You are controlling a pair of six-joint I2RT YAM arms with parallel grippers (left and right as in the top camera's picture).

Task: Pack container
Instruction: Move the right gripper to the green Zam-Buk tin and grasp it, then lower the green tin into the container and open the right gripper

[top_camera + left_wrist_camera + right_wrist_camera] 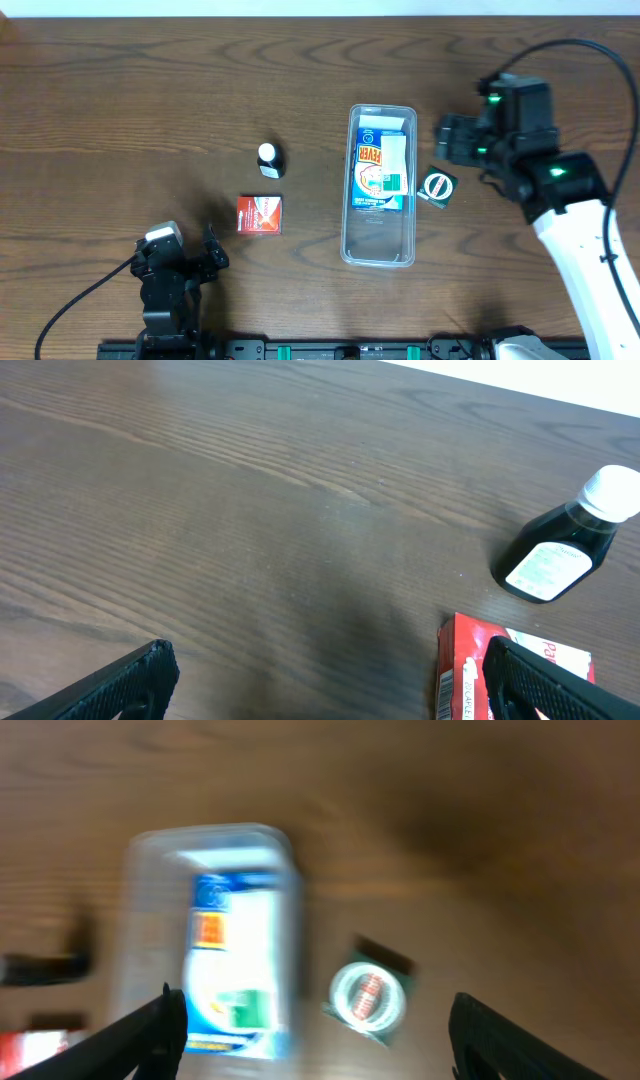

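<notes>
The right hand [315,1003] is hovering released over the surface [150,120], its fingers standing wide with nothing between them. The container [378,243] is lying below and ahead of this hand, nearer one finger and holding a blue box [380,165], while a small dark box [437,187] is sitting under the gap between the fingers, just beside the container. The left hand [328,650] is likewise staying released and empty, with a red box [470,670] lying just by its right finger and a dark bottle [560,545] sitting farther ahead on that side
</notes>
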